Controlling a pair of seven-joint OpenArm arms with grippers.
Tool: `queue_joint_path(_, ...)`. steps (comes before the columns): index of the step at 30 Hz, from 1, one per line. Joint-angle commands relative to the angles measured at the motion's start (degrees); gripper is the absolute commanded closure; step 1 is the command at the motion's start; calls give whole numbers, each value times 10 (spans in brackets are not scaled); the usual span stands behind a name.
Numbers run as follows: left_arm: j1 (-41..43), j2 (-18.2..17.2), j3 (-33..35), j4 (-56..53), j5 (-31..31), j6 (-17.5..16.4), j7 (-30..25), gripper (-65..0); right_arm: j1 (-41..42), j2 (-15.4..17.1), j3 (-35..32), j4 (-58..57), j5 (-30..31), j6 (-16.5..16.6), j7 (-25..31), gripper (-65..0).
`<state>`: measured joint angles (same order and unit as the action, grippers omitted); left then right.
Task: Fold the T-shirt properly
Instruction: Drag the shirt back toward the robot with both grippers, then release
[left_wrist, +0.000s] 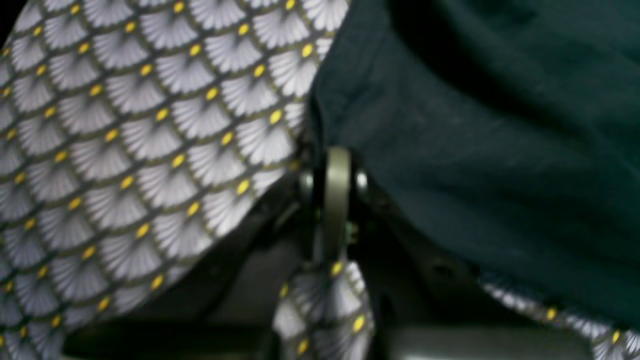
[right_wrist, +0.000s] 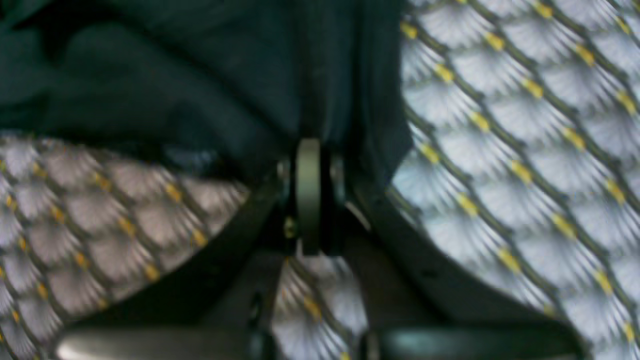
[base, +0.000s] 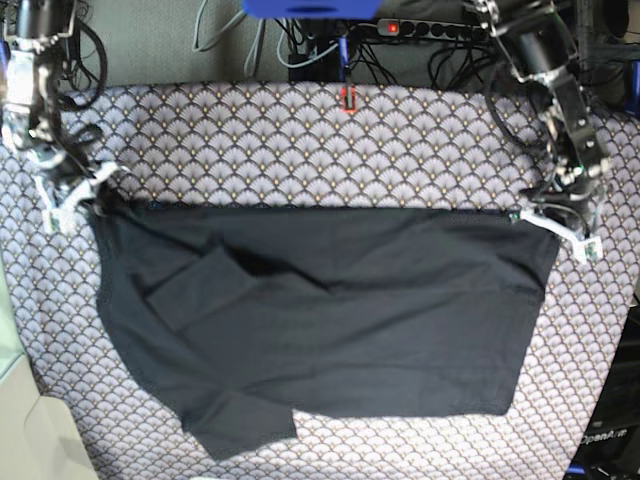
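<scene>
Wrist views dim, blurred; base view evenly lit, sharp.

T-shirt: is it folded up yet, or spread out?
Mostly spread: the T-shirt lies wide on the patterned cloth, with one sleeve flipped over its body.

This looks like a robotics lab or test bench rather than a home. A table is draped in a scallop-patterned cloth (base: 330, 150), and beyond its far edge, behind both arms, runs a tangle of cables (base: 300, 40) and a power strip (base: 430, 28) with a lit red switch. A blue fixture (base: 310, 6) hangs above the far middle, between the two arms. Dark rig hardware (partly cut off) stands just outside each arm, at the far corners of the table.
</scene>
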<state>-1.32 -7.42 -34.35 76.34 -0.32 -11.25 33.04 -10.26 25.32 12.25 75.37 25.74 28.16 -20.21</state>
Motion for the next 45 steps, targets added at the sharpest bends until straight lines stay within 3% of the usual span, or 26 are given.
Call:
queue_joint_path(1,0,-8,-2,23,-2,3,-5,0,-1,13,16,16,5,35,11,0)
queue_joint_path(4,15,-8,-2,62,-2,3,25,0,-24,9,55,17,2,85,9,0)
queue_joint_path(8,41,-8,-2,111,-2,3,49,0,-54,9,79,17,2,118,11,0)
queue_joint_path(14,85,-8,-2,158,-2,3,61,0,-85,2,95,18,2,118,13,0)
queue_joint_path(27,150,4,-41,167,-2,0,55,0,-178,-8,95,18,3,118,121,0)
queue_joint_path(31,160,4,-52,161,-1,-65,55,0,-190,-17,95,18,3,118,133,0)
queue_joint_path(34,155,10,-76,152,0,-91,55,0,-194,-18,95,18,3,118,133,0)
queue_joint_path(45,154,13,-83,148,3,-95,55,0,-194,-19,95,16,3,118,127,0)
